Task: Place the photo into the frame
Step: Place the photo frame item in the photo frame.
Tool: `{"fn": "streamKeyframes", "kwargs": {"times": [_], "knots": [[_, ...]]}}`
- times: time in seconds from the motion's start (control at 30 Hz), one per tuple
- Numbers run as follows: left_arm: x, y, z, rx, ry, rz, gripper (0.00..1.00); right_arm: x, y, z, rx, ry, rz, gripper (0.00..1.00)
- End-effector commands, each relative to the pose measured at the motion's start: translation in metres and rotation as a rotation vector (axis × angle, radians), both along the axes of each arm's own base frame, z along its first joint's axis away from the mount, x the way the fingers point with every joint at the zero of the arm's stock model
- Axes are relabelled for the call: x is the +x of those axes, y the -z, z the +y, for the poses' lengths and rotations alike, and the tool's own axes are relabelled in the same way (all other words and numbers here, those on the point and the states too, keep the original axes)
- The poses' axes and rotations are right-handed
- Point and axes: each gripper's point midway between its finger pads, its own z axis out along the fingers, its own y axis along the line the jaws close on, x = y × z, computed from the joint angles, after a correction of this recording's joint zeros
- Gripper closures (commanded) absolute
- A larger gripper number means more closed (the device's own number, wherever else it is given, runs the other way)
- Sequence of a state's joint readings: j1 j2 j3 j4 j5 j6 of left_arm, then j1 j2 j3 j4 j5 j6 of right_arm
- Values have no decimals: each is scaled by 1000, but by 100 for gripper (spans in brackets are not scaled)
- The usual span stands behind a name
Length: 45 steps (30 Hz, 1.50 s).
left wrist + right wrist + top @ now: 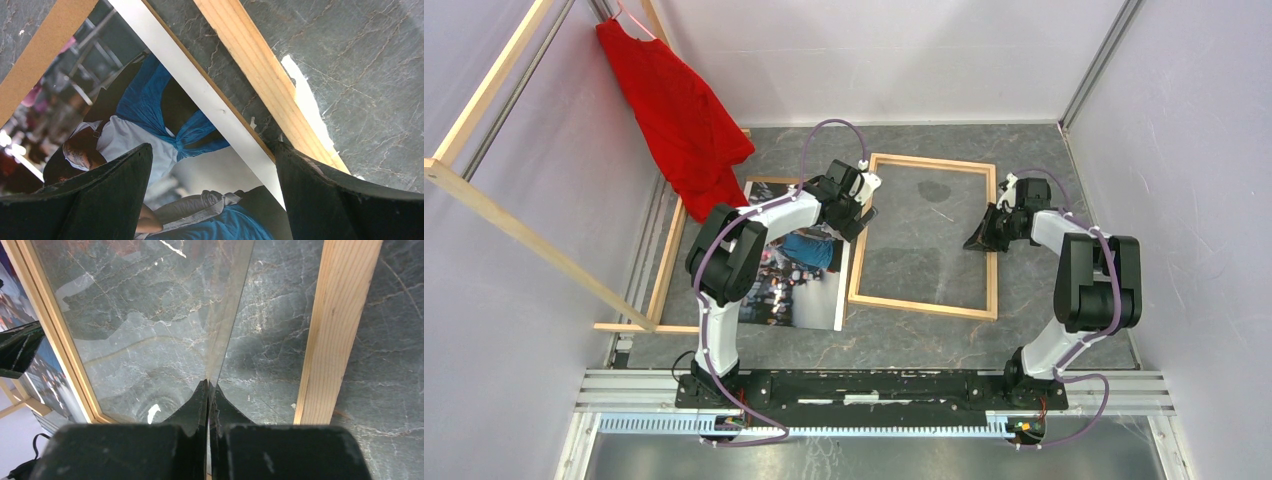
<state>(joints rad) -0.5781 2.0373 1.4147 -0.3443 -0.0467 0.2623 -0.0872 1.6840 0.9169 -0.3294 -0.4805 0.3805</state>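
The left gripper (861, 218) hangs with its fingers (100, 195) spread wide. The photo (804, 290) lies face up directly beneath it, on a brown backing board (45, 50). The frame (924, 305) is just beyond the outer finger, its left bar beside the photo's white border. The photo is outside the frame. The right gripper (208, 390) is pressed together inside the frame's right bar, apparently pinching the thin edge of a clear pane (150, 315), which slants up from the frame opening.

Robot lab test cell
Plain pale walls (904, 60) box in a stone-pattern tabletop (904, 335); left arm (724, 260) and right arm (1094, 280) stand bolted by an aluminium rail (629, 388).
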Motion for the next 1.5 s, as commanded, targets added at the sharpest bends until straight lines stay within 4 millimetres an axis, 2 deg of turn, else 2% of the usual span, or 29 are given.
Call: {"fn": "streamKeyframes", "kwargs": {"times": [0.0, 0.1, 0.2, 0.47, 0.83, 1.17, 1.33, 1.47], "knots": [[-8, 5, 9, 39, 33, 14, 2, 17, -15, 9, 43, -23, -38, 100], [-7, 3, 7, 35, 40, 13, 2, 15, -14, 13, 68, -35, -30, 100], [-7, 0, 5, 27, 46, 14, 2, 13, -25, 18, 94, -42, -63, 100], [-6, -7, 5, -2, 42, 19, 2, 16, -95, 40, 246, -71, -235, 100], [8, -43, 10, -155, -14, 57, 2, 6, -187, 57, 356, -151, -488, 100], [23, -74, 30, -211, -76, 18, 2, -4, -235, 69, 419, -220, -609, 100], [33, -90, 43, -239, -119, -11, 2, -4, -262, 90, 437, -305, -683, 100], [37, -95, 51, -242, -140, -26, 2, -12, -292, 121, 456, -438, -772, 100]]}}
